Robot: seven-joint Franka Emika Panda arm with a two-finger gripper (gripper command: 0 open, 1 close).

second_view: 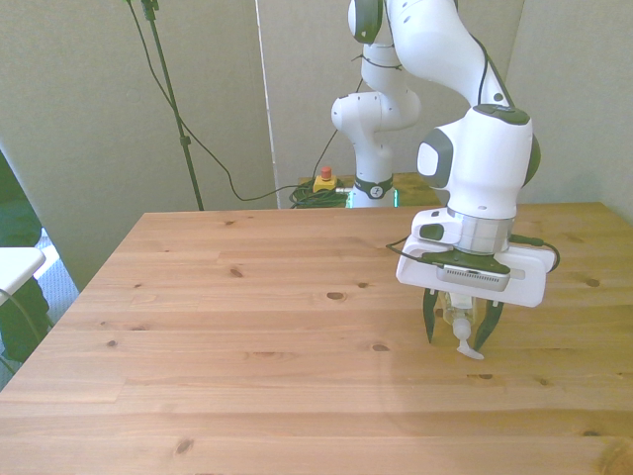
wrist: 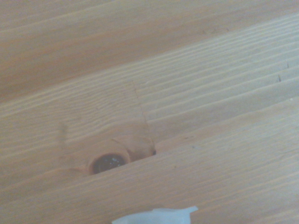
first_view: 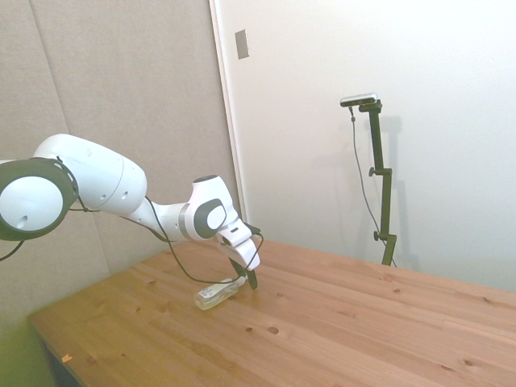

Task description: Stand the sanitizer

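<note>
Sanitizer (first_view: 216,295) lies on its side on the wooden table (first_view: 339,322), white pump nozzle (second_view: 465,345) toward the front-view camera. Gripper (second_view: 460,332) is down over it, fingers open, straddling its nozzle end

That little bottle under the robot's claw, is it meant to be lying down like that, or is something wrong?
The sanitizer lies on its side on the table rather than upright. The gripper straddles it near its pump end, fingers spread to either side. No liquid shows on the wood, and nothing looks broken. Otherwise nothing stands out.
</note>
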